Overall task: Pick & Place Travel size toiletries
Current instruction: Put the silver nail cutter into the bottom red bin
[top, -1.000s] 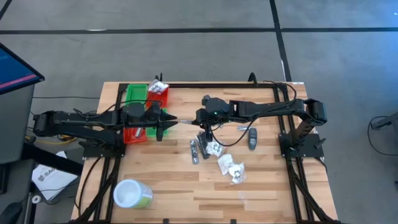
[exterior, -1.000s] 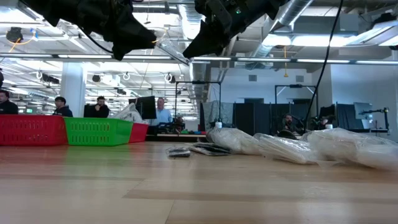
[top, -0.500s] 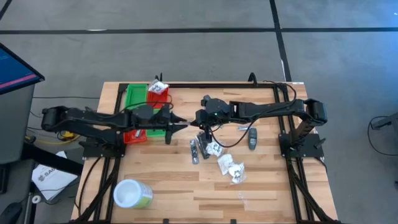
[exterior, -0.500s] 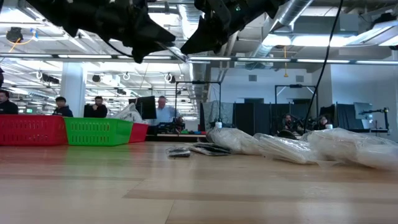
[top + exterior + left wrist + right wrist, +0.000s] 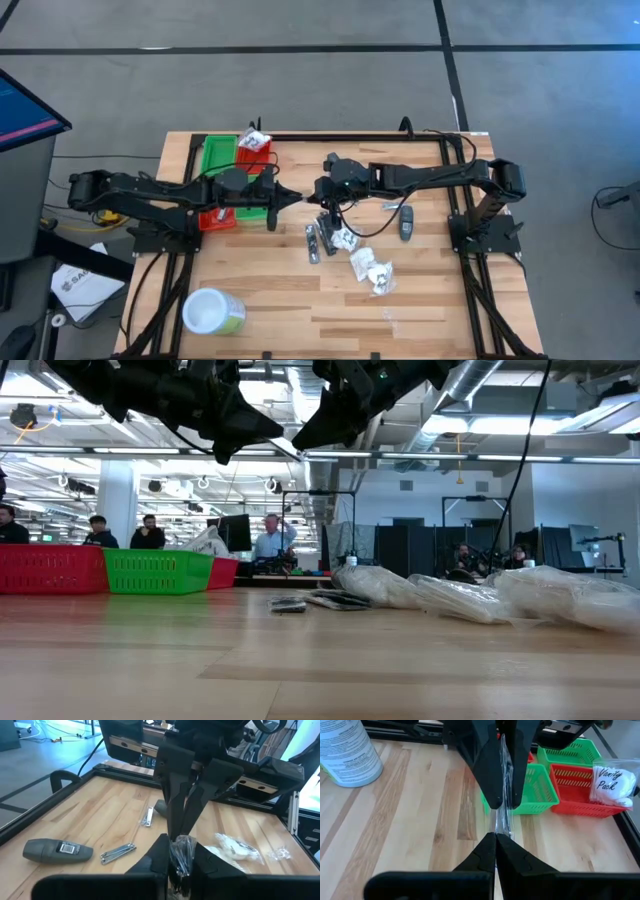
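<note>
Seen from overhead, two dark robot arms meet tip to tip above the middle of a wooden table [image 5: 300, 300]. The left gripper [image 5: 291, 196] reaches in from nine o'clock and the right gripper [image 5: 316, 190] from three o'clock. Between them hangs a slim clear-wrapped packet [image 5: 502, 815], held in the air above the tabletop.

In the right wrist view, the right gripper's [image 5: 495, 840] jaws are pinched together on one end of the packet, and the other arm's fingers are pressed flat against the far end. In the left wrist view, the left gripper [image 5: 179, 851] is clamped narrow on the crinkled wrap.

The other toiletries lie on the table at about five o'clock from the meeting point. A silver tube [image 5: 312, 243] and a dark tube [image 5: 327, 236] sit side by side. White wrapped packets [image 5: 370, 268] trail away beyond them toward five o'clock. A dark grey oval bottle [image 5: 406, 222] lies apart at about four o'clock, near the right arm's base.

A green bin [image 5: 219, 152] and a red bin [image 5: 253, 152] stand beside each other at ten o'clock; the red one holds a white packet [image 5: 254, 139]. A white-lidded green tub [image 5: 211, 312] lies at seven o'clock.
</note>
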Tool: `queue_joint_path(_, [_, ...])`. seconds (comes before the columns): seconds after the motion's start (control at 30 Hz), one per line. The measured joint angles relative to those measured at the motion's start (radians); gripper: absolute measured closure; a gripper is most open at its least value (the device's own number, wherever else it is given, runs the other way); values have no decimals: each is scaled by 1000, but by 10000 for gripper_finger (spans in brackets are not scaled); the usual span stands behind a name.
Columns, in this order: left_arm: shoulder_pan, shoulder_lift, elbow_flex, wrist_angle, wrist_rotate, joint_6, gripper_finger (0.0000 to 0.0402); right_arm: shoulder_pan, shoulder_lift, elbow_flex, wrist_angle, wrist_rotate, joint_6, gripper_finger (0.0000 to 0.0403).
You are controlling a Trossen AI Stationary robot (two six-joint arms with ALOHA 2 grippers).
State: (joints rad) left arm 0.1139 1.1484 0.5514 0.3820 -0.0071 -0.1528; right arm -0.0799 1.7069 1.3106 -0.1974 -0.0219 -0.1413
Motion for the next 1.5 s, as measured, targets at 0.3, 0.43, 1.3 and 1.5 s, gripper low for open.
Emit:
queue_joint_path(0.3, [-1, -1, 0, -11, 10, -1, 387, 13, 0, 0, -6, 2, -37, 358])
queue_joint_path(0.43, [-2, -1, 0, -67, 20, -2, 387, 12, 0, 0, -7, 6, -43, 313])
queue_joint_path(1.3, [-2, -446, 2, -957, -345, -273, 387, -6, 0, -5, -147, 0, 11, 260])
queue_joint_path(1.5, [-2, -493, 3, -1144, -394, -376, 387, -6, 0, -6, -158, 1, 11, 272])
